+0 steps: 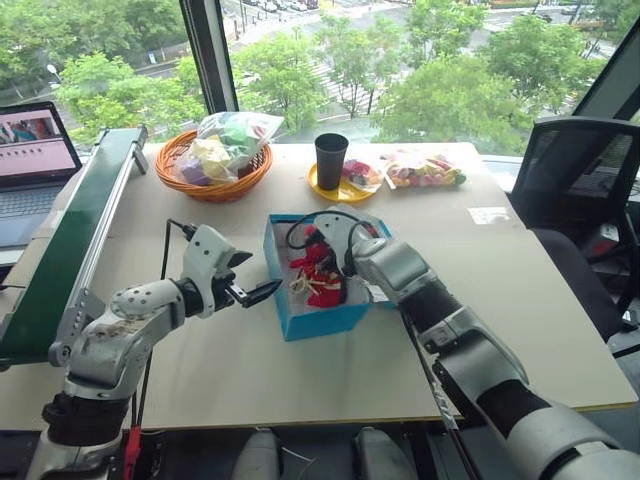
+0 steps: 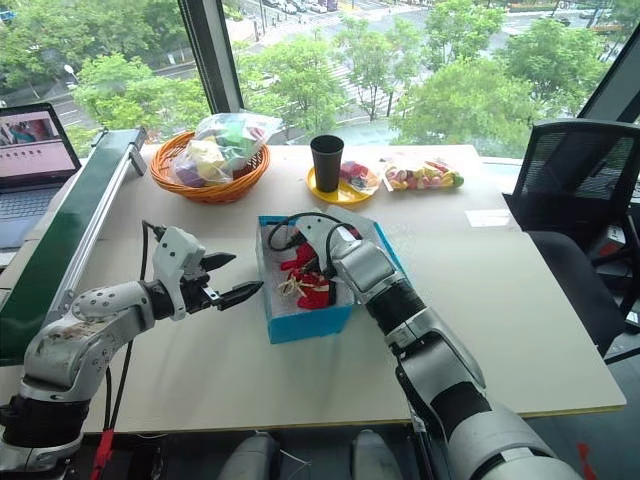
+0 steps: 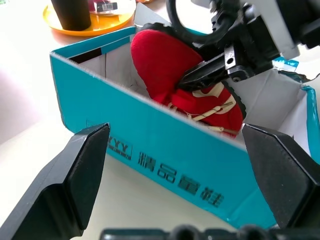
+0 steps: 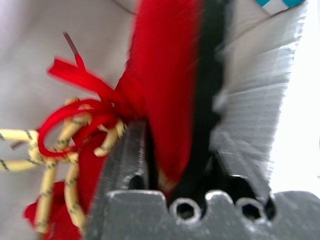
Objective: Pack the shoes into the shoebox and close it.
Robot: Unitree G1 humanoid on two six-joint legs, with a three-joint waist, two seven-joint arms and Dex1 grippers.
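— Where are the shoes right now?

— Both down inside the blue box, which sits open near the middle of the table. One lies on the white bottom with its pale laces showing; the other is tipped on its side above it.

— And the right gripper?

— Reaching into the box from the right side. The tipped shoe sits between its fingers; the wrist camera shows red cloth and the dark sole wedged in the gap, with one finger against the cloth. How firmly it grips, I can't tell.

— The left one?

— The left gripper hangs just beside the box's near left wall, its two black fingers spread wide with nothing between them, not touching the cardboard.

— Anything else near the box?

— Beyond it, a black cup on a yellow plate, a wicker basket of wrapped toys, and a bag of sweets.
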